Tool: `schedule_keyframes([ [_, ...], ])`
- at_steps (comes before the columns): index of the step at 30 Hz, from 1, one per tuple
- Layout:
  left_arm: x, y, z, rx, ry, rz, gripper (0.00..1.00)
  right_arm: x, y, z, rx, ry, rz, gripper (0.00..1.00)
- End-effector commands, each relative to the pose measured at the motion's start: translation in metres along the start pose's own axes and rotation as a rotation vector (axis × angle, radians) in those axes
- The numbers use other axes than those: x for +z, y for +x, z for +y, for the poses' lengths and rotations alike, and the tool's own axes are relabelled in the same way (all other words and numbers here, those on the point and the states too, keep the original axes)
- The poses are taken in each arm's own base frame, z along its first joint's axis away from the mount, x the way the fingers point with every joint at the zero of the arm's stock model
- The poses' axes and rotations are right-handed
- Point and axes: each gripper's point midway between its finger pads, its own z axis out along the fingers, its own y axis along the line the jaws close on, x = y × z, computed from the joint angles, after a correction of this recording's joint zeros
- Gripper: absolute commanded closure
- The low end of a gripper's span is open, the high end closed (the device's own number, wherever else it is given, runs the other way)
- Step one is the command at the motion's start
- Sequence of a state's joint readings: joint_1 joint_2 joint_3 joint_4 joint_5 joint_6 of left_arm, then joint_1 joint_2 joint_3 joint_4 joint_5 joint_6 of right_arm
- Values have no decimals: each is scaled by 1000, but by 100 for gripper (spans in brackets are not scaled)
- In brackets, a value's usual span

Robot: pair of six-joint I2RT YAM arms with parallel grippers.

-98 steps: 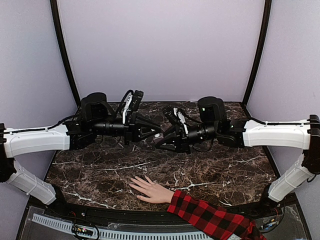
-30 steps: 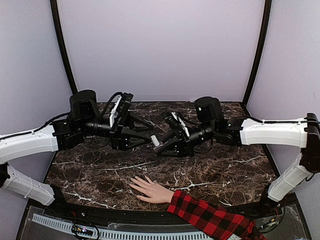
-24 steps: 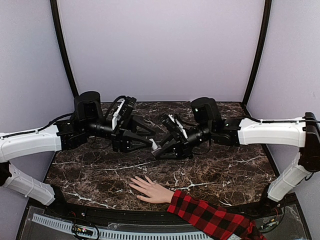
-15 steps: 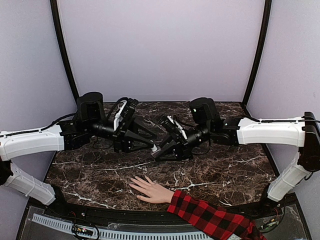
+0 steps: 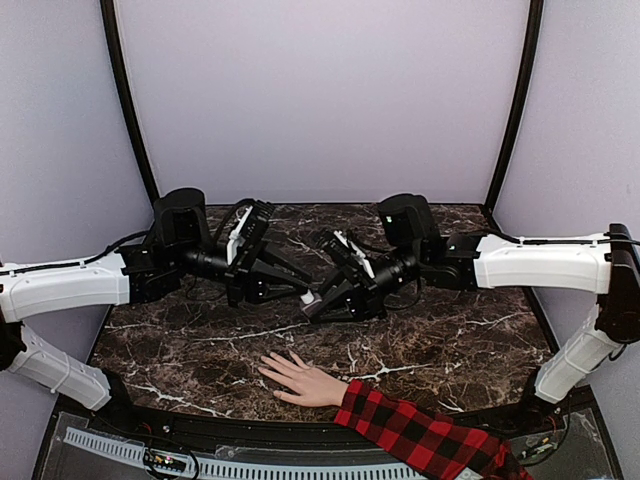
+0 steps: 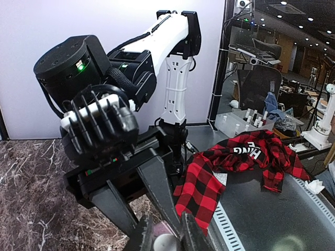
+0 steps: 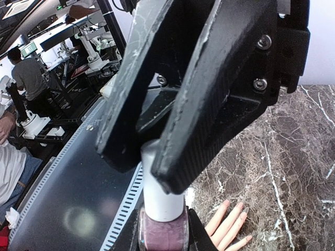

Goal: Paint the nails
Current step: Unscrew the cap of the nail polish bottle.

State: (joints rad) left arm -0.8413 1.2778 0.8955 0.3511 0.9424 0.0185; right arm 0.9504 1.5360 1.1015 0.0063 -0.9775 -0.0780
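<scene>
The pale hand (image 5: pixel 302 381) lies flat near the table's front edge, its plaid sleeve (image 5: pixel 420 436) running to the lower right. Its nails (image 7: pixel 242 206) show small on the spread fingertips. My right gripper (image 5: pixel 317 304) is shut on a small purple polish bottle (image 7: pixel 162 234), held above the table behind the hand. My left gripper (image 5: pixel 305 294) meets it from the left, its jaws part open at the bottle's white cap (image 7: pixel 161 193). In the left wrist view, the cap (image 6: pixel 165 243) sits between my left fingers (image 6: pixel 140 236). Both grippers hover apart from the hand.
The dark marble table (image 5: pixel 450 340) has a grey front rail (image 5: pixel 250 468) with slots. Black posts (image 5: pixel 125 95) frame the purple back wall. In the left wrist view, the sleeve (image 6: pixel 207 175) drapes over the rail.
My left gripper, drawn back to the left a second ago, has moved right and closed in on the cap. My right gripper has shifted slightly toward the front with the bottle. The hand has not moved.
</scene>
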Motion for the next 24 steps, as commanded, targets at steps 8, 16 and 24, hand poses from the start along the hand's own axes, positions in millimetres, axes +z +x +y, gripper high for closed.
schedule_keyframes([
  [8,-1,1,-2,5,0,-14,71,-1,-22,6,-68,-18,-40,97],
  [16,-2,1,3,7,-27,-15,91,-1,-22,4,-71,-5,-40,97],
  [24,-5,0,42,-71,-246,10,100,-14,-30,-33,-71,260,-56,97],
])
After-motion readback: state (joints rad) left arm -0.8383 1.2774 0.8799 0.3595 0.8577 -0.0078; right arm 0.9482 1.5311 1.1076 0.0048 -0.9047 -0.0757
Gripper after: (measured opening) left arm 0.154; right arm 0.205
